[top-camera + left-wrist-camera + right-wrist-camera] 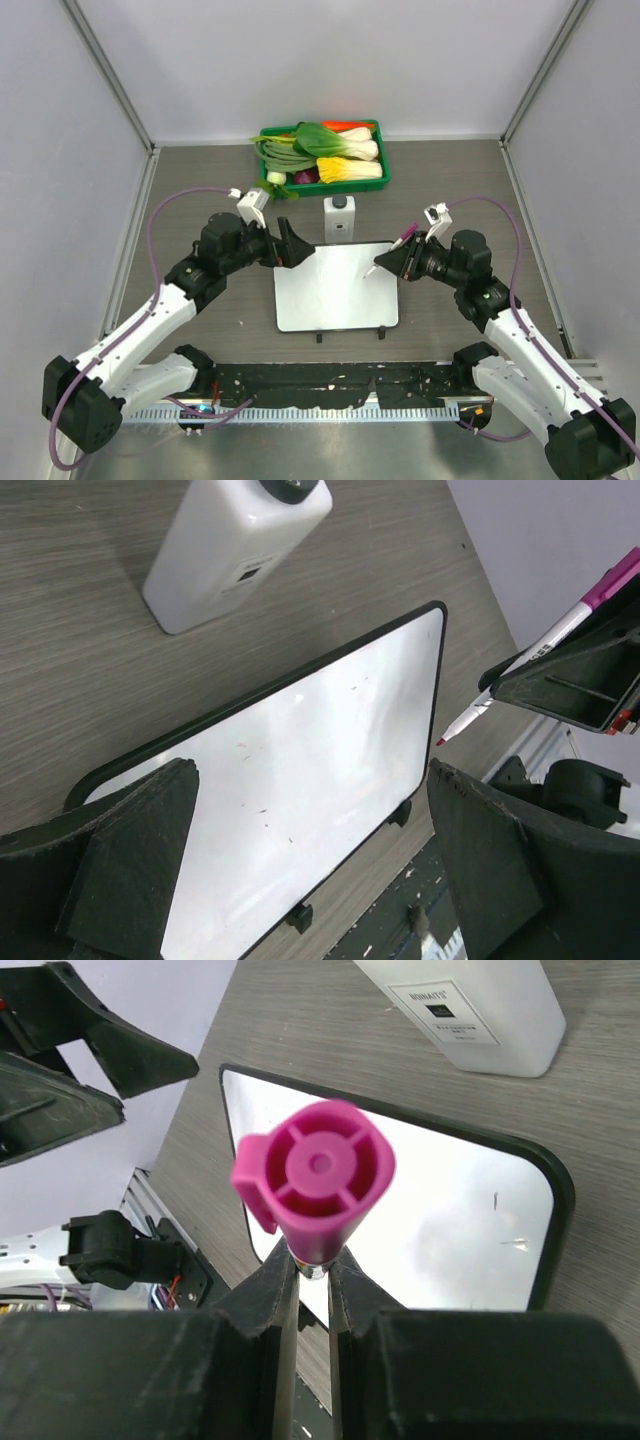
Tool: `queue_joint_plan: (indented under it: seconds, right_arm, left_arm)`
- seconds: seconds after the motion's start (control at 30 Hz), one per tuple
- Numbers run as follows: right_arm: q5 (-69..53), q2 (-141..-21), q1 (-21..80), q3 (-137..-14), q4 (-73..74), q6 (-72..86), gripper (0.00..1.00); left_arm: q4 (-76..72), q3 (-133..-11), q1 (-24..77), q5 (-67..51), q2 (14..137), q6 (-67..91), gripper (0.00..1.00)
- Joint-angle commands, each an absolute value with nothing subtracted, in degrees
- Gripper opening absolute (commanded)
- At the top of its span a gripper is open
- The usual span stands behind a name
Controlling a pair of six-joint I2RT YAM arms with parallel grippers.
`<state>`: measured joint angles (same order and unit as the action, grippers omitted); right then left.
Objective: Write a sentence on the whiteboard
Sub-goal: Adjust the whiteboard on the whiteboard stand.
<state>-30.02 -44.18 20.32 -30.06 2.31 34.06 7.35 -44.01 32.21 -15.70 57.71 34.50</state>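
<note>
Whiteboard [335, 295] lying flat on the worktop [200, 190] between the two arms, right gripper [398, 262] pinching a pink marker [391, 252], tip near the board's right edge, left gripper [292, 245] spread wide over its left corner

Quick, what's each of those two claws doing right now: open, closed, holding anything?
Left gripper: open, holding nothing.
Right gripper: closed on the pink-capped marker.
</note>
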Motion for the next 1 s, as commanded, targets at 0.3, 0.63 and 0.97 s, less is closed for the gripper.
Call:
queue_joint_plan:
  seconds: [0.3,0.63,0.97]
  right_arm:
    - [-26.0,-39.2,20.6,-27.6,1.3,30.8,0.01]
    - [-25.8,-40.0,20.6,-27.1,0.4,30.6,0.01]
    - [-24.9,-40.5,20.7,-26.7,0.4,30.2,0.01]
  left_arm:
    - [6.4,-41.4,31.6,-7.6,56.2,34.5,1.0]
    - [5.9,-40.4,31.6,-1.9,55.6,33.1,1.0]
    - [15.2,-42.4,31.2,1.1,56.1,30.4,1.0]
